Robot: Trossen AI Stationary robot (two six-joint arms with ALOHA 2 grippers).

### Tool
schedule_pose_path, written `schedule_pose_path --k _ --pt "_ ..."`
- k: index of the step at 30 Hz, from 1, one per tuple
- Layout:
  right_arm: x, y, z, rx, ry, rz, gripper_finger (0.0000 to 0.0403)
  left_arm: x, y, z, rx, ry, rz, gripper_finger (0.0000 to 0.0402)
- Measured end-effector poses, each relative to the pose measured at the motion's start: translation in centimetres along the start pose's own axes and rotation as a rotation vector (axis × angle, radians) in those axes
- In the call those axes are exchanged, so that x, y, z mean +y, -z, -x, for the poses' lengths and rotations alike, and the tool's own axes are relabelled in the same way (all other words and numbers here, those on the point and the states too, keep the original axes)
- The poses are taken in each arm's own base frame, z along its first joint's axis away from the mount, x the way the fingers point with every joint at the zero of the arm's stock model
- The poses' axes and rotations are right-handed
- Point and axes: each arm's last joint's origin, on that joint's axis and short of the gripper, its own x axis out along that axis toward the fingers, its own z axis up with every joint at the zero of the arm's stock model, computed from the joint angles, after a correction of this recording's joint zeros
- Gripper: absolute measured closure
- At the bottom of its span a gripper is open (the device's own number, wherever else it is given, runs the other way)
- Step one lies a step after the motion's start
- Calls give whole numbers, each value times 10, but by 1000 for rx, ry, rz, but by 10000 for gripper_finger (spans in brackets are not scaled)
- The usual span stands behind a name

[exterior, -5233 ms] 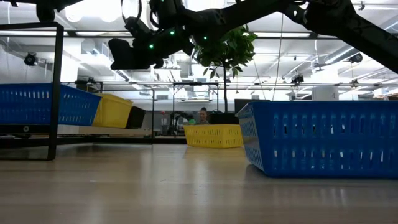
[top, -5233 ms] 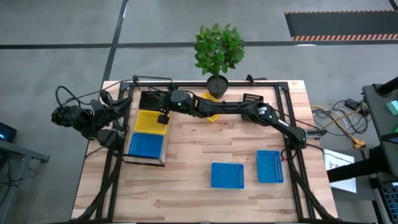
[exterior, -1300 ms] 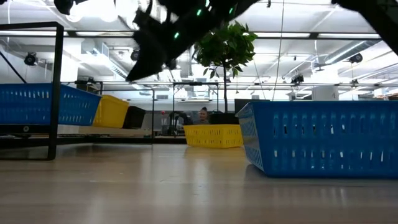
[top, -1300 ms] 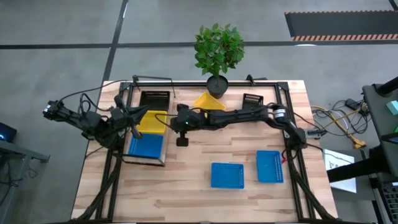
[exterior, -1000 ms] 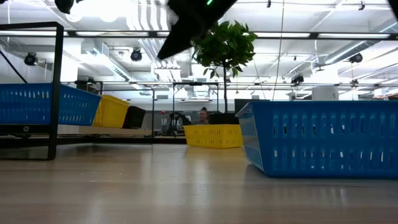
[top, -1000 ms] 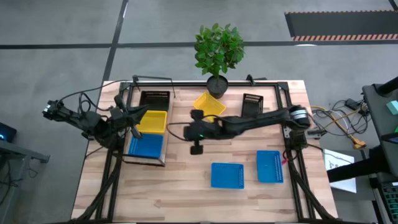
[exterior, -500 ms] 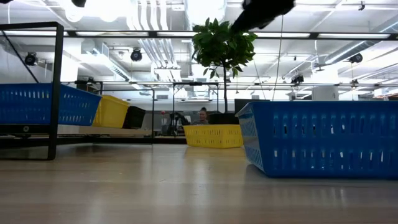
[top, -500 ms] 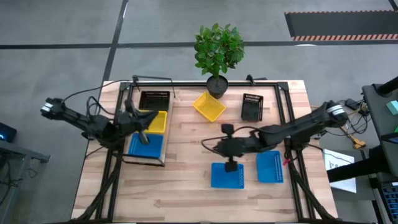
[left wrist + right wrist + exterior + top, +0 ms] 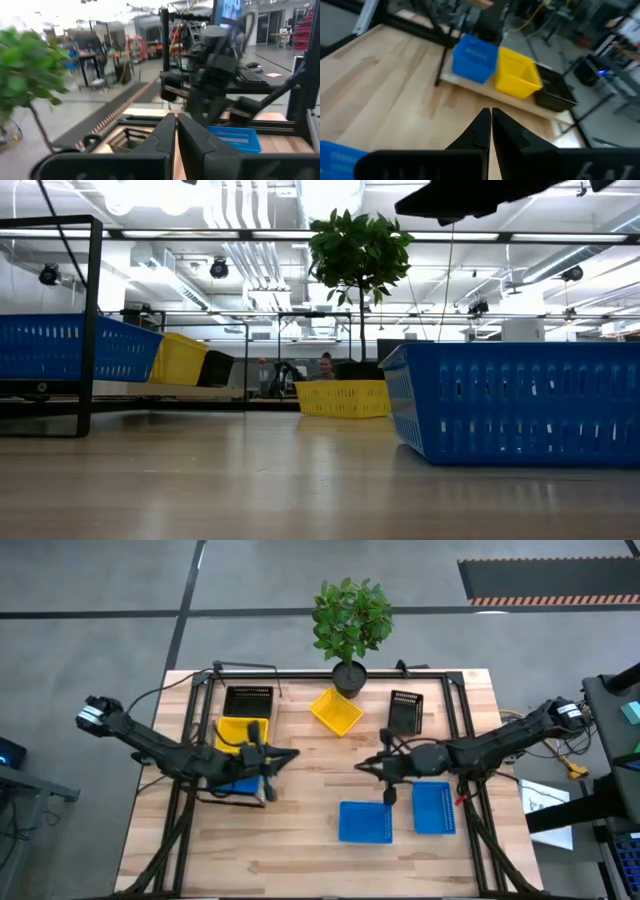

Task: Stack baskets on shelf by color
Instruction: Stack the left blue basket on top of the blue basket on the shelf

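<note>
The shelf stands along the table's left side and carries a black basket, a yellow basket and a blue basket in a row. Loose on the tabletop lie a tilted yellow basket, a black basket and two blue baskets. My left gripper reaches out over the shelf's near end toward the table's middle, shut and empty. My right gripper hovers shut and empty above the middle, pointing at the shelf.
A potted plant stands at the far edge, just behind the tilted yellow basket. A black frame runs around the table. Bare planks lie between the shelf and the two blue baskets. Cables lie off the table's right side.
My right gripper has drawn back from beside the shelf toward the table's right edge and now hangs over the middle. My left arm has swung out from the left across the shelf toward the table's middle. No basket has moved.
</note>
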Motion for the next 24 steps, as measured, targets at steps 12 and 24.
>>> schedule_pose_path --k 12,24 --pt "-17 21 35 -144 96 -69 394 -49 0 -56 290 88 12 398" --pt "-18 28 55 -152 90 -62 394 -103 37 -101 560 337 130 398"
